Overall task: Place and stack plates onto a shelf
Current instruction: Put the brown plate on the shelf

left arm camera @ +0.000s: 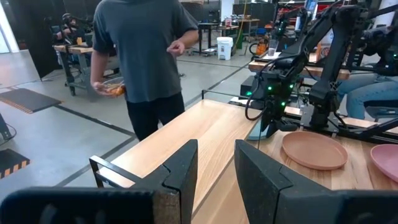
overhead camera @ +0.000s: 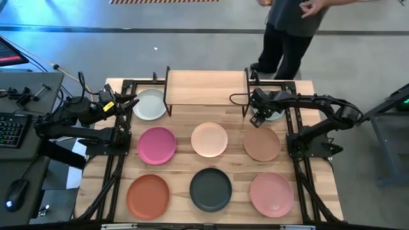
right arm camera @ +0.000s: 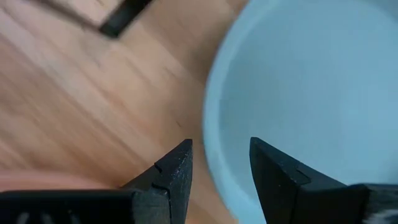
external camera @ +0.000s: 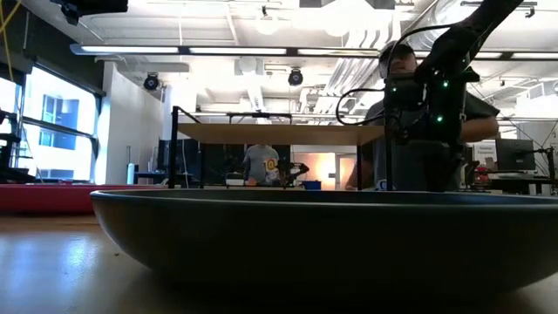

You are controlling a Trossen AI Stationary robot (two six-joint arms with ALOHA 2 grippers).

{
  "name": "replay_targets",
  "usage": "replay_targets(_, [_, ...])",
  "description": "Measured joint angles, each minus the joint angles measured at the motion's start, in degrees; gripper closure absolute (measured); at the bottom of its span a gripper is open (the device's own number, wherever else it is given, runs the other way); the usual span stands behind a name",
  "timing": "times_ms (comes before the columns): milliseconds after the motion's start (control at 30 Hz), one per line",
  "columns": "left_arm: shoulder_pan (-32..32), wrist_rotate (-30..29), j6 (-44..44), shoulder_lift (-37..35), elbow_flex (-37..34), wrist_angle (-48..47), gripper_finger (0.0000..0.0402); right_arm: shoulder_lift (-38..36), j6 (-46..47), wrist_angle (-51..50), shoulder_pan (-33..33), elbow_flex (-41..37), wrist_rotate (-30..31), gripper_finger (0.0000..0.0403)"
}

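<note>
The shelf (overhead camera: 206, 87) stands at the table's far middle. Several plates lie flat on the tabletop: pale grey-green (overhead camera: 150, 104), magenta (overhead camera: 156, 145), peach (overhead camera: 209, 139), tan (overhead camera: 262, 144), terracotta (overhead camera: 148, 196), charcoal (overhead camera: 211, 189) and pink (overhead camera: 271, 194). A second pale grey-green plate (right arm camera: 311, 81) lies right of the shelf, mostly hidden in the high view by my right gripper (overhead camera: 257, 119). That gripper points down, open, with one finger on either side of the plate's rim (right arm camera: 211, 149); no touch shows. My left gripper (overhead camera: 132, 104) waits open and level beside the left pale plate.
A person (overhead camera: 291, 29) stands just beyond the table's far edge, behind the shelf, also seen as a person (left arm camera: 143, 56) in the left wrist view. Black frame rails (overhead camera: 115, 160) run along both table sides. A keyboard and mouse (overhead camera: 13, 128) lie left of the table.
</note>
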Motion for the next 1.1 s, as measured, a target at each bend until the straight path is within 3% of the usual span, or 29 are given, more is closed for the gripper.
replay_targets(433, [0.0, -0.07, -0.8, 0.0, 0.0, 0.0, 0.0306, -9.3, 4.83, -7.5, 1.0, -0.07, 2.03, 0.0265])
replay_targets(667, [0.0, -0.09, -1.96, 0.0, 0.0, 0.0, 0.0306, -14.68, 8.53, -7.5, 4.09, 0.04, -5.25, 0.0265])
replay_targets(1100, [0.01, -0.11, -1.65, 0.0, 0.0, -0.02, 0.0306, -15.94, 1.12, -9.96, 11.89, 0.06, -7.35, 0.0265])
